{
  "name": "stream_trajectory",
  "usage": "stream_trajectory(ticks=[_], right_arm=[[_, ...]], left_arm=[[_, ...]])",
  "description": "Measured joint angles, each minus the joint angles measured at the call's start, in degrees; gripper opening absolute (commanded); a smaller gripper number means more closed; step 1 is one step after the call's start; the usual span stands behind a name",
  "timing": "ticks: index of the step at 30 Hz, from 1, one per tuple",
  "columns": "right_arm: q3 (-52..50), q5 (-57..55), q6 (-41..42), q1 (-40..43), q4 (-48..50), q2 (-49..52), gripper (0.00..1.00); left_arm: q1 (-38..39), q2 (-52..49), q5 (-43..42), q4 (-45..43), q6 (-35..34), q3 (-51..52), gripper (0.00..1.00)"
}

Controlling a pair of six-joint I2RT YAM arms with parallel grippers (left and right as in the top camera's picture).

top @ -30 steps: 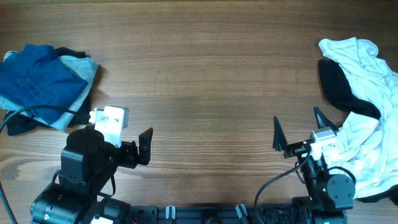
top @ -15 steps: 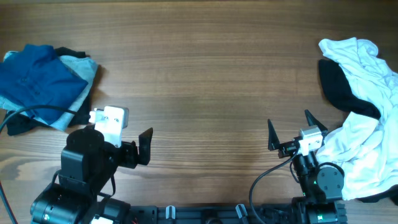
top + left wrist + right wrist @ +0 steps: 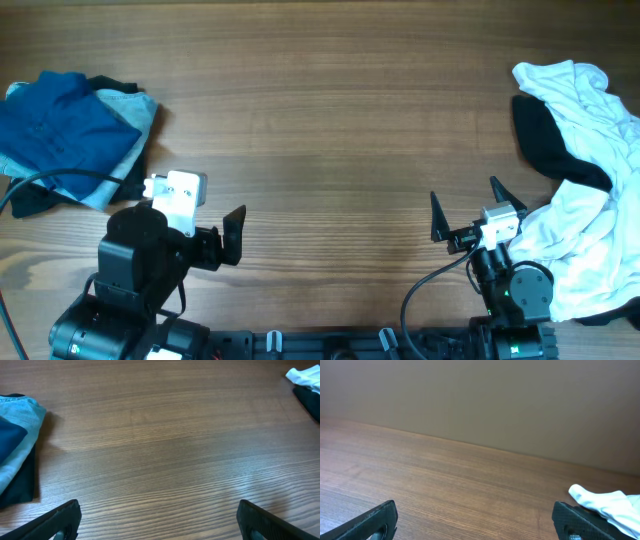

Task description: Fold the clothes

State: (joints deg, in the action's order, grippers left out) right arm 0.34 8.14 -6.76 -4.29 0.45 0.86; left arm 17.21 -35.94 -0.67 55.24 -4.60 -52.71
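Note:
A folded stack lies at the far left: a deep-blue shirt (image 3: 55, 130) on pale-blue denim jeans (image 3: 135, 112) and a black garment (image 3: 30, 200). The jeans (image 3: 22, 425) show at the left edge of the left wrist view. A loose heap at the right holds a white garment (image 3: 590, 200) and a black garment (image 3: 550, 150). A white tip (image 3: 605, 502) shows in the right wrist view. My left gripper (image 3: 235, 235) is open and empty near the front left. My right gripper (image 3: 465, 215) is open and empty just left of the white heap.
The wooden table (image 3: 330, 130) stretches between the two piles. A black cable (image 3: 40, 182) loops over the left stack's front. A plain wall (image 3: 480, 395) stands beyond the table's far edge.
My right gripper drew back slightly left and toward the front between one second and half a second ago, then held still. The left arm and the clothes have not moved.

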Motion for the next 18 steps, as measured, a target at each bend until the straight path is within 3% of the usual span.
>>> stream_trajectory(ticks=[4, 12, 15, 18], right_arm=[[0.00, 0.00, 0.00, 0.00, 0.00, 0.00, 1.00], [0.00, 0.00, 0.00, 0.00, 0.02, 0.00, 1.00], [0.00, -0.02, 0.00, 0.00, 0.02, -0.04, 1.00], [0.02, 0.00, 0.00, 0.00, 0.04, -0.09, 1.00]], left_arm=[[-0.90, 0.00, 0.02, 0.00, 0.00, 0.00, 1.00], [-15.63, 5.20, -0.09, 4.07, 0.00, 3.17, 1.00], [-17.20, 10.62, -0.28, -1.01, 0.02, 9.81, 1.00], [-17.35, 17.44, -0.96, -15.37, 0.13, 22.47, 1.00]])
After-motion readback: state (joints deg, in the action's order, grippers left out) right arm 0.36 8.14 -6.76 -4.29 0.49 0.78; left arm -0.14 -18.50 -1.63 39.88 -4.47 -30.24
